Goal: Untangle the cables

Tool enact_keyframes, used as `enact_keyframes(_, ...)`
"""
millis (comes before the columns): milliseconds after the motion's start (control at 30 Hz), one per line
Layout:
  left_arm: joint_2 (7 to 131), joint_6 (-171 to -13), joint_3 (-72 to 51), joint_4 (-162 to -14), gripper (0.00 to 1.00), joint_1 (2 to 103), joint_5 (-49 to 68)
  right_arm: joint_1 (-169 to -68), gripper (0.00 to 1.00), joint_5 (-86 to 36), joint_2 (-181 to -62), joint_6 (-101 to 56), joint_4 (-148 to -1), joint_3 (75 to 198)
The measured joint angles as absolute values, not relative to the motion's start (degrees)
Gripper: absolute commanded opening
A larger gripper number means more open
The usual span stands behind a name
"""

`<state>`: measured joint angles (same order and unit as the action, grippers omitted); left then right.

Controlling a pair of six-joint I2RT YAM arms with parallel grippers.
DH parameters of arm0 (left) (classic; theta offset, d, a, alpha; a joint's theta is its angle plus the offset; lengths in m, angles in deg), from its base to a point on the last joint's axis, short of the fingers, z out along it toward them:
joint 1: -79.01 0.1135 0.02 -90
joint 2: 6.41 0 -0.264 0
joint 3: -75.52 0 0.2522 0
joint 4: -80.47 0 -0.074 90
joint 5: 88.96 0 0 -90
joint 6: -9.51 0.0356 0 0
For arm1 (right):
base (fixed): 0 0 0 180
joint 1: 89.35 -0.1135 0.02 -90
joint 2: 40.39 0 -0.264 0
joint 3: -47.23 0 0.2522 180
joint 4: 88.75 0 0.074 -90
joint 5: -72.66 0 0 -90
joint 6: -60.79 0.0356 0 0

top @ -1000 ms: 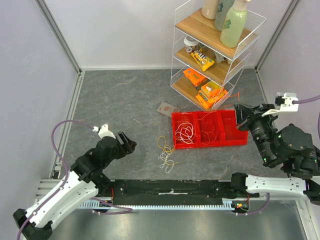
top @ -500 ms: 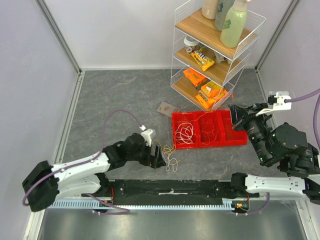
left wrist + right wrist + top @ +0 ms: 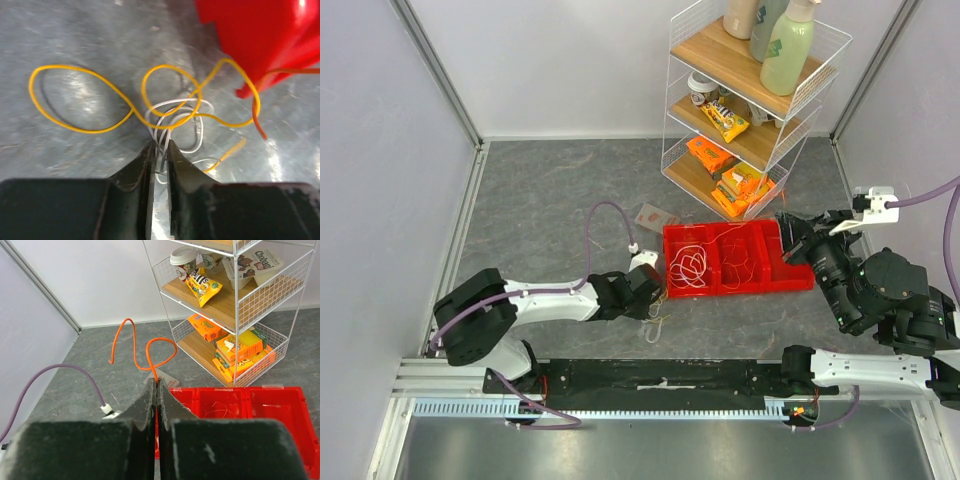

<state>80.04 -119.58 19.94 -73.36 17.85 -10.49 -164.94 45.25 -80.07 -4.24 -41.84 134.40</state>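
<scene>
Beside the red bin point(image 3: 740, 290), left gripper point(image 3: 160, 145) pinching white cables point(image 3: 172, 103); right gripper point(image 3: 156, 385), raised, pinching an orange cable point(image 3: 161, 339).

A yellow cable point(image 3: 65, 66) lies flat on the desk point(image 3: 75, 30) in loops across mid-frame, tangled with a thin white cable point(image 3: 201, 135) at centre, whose strands run between the left fingers point(image 3: 135, 172). An orange cable point(image 3: 161, 339) curls upward at centre, rising from the right fingers point(image 3: 142, 407).
</scene>
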Motion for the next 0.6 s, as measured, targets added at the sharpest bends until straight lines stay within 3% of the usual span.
enact_keyframes(167,77.7,-124.5,21.1,-66.7,0.02,18.2,-21.7,-164.9,0.00,45.5,-79.4,-4.1,-40.4,134.4)
enact_keyframes(600,29.6,-129.6,37.6,-58.5,0.02,40.1,-26.1,-164.9,0.00,51.5,-71.2,-5.0,-36.7,135.5)
